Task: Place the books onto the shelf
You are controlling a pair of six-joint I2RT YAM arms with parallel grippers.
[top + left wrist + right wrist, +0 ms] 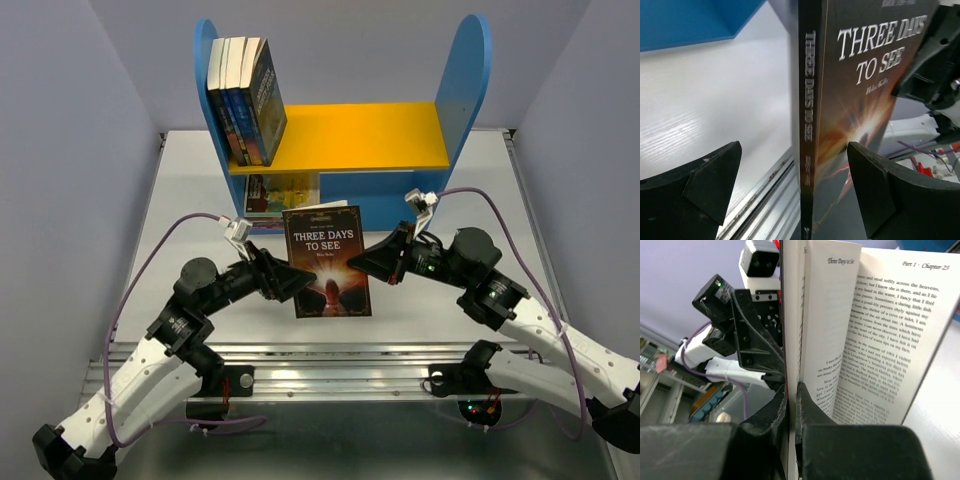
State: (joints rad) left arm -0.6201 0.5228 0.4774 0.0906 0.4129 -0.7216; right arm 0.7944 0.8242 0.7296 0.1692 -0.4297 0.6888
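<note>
Upright just before the shelf (360, 135) of tall rounded blue panels and smooth yellow board: glossy dark paperback "Three Days to See" (328, 262), pages fanning. Pinched by right gripper (791, 390); left gripper (792, 167) spread wide astride spine.

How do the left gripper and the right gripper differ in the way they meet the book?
The left gripper has its jaws wide open; the right gripper has its jaws shut. The left gripper straddles the spine of the book without clamping it; the right gripper pinches the opposite edge, so it alone grips the book. Shared: both reach the book from opposite sides, in front of the shelf.
</note>
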